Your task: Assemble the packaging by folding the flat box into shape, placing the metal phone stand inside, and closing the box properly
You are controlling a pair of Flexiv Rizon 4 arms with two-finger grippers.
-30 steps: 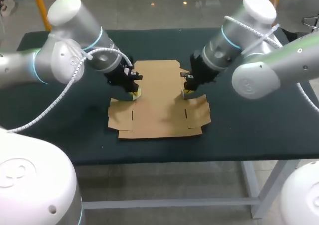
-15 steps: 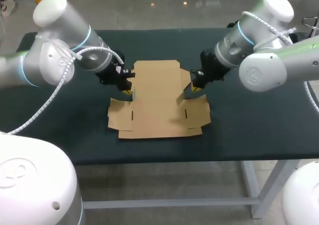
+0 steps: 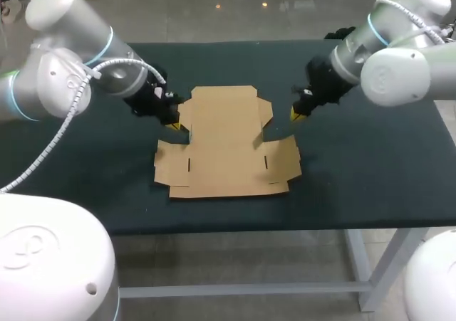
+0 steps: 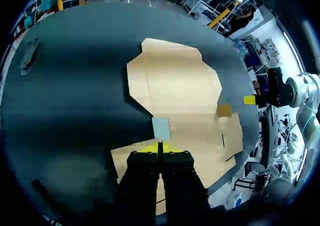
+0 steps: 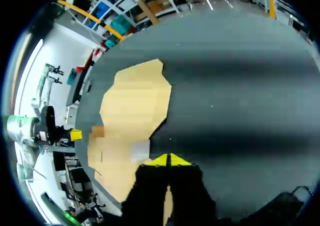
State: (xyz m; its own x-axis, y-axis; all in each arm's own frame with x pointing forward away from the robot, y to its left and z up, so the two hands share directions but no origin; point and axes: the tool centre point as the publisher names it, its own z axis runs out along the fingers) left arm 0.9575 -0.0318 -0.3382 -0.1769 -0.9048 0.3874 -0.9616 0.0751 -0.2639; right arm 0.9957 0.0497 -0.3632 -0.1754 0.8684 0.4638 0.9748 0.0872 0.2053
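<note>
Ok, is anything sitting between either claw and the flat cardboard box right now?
Nothing visible. The flat cardboard box lies unfolded on the table. The left claw hangs at its left edge, the right claw just off its right edge, with only bare cloth between.

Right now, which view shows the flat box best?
Head view: the whole flat box lies unobstructed, every flap and slot visible. In the wrist views the left gripper and the right gripper each hide its near part.
</note>
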